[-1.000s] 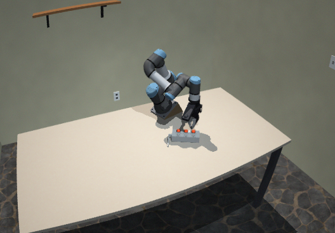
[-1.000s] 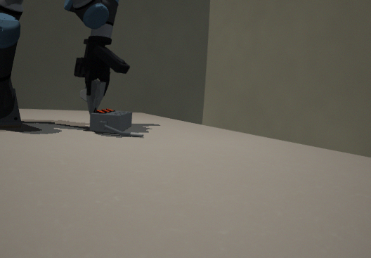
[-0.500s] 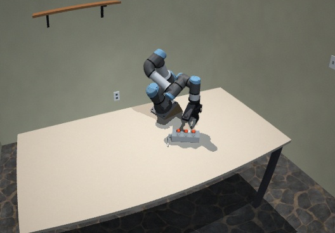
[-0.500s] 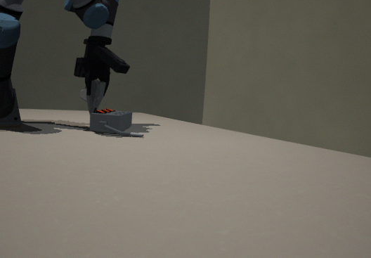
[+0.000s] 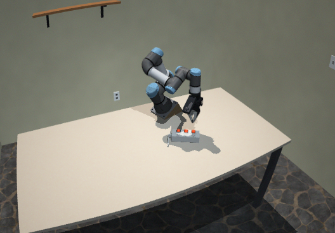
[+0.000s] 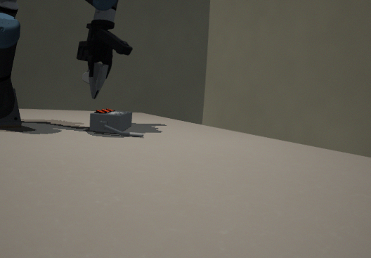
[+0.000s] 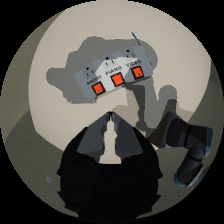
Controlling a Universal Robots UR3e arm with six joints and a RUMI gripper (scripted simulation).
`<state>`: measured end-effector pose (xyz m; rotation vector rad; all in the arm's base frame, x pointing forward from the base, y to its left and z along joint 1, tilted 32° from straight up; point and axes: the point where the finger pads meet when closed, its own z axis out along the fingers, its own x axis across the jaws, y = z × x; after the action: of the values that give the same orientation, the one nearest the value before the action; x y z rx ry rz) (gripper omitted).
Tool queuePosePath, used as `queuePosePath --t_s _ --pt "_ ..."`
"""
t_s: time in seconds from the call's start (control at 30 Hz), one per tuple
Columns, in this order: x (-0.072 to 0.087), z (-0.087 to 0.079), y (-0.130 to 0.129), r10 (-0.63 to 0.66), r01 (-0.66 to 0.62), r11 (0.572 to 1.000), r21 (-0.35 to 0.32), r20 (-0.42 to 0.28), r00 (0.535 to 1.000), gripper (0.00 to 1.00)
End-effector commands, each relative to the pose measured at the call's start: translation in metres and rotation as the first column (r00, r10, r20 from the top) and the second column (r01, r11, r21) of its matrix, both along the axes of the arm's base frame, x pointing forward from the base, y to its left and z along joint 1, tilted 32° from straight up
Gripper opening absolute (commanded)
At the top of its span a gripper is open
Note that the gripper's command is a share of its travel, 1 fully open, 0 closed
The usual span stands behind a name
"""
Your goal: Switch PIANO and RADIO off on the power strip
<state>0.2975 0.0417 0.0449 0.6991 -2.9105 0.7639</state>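
A grey power strip [image 5: 185,136] lies on the table the right way up, with three red rocker switches on top. In the wrist view the strip [image 7: 114,77] shows labels RADIO [image 7: 97,89], PIANO [image 7: 117,81] and VIDEO [image 7: 137,74] from left to right, each with a red switch that looks lit. My gripper [image 5: 193,119] is shut and empty. It hangs above the strip, a little behind it, clear of the switches. It also shows in the side view [image 6: 95,93] and in the wrist view [image 7: 110,116]. A short cord stub [image 5: 167,141] sticks out of the strip's left end.
The arm's base [image 5: 163,106] is bolted to the table just behind the strip. The table's right edge [image 5: 279,134] lies well to the right. A wall shelf [image 5: 76,7] and a wall socket [image 5: 117,95] are far behind.
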Motion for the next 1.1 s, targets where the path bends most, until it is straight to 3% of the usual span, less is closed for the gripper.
queuePosePath --t_s 0.0,0.13,1.07 --pt "-0.0048 0.0243 0.0135 -0.006 0.006 1.000 -0.004 -0.007 1.000 0.00" --pt "-0.0071 0.0315 0.0171 -0.006 0.006 1.000 -0.004 -0.007 1.000 0.00" --pt "-0.0072 0.0316 0.0171 -0.006 0.006 1.000 -0.004 -0.007 1.000 0.00"
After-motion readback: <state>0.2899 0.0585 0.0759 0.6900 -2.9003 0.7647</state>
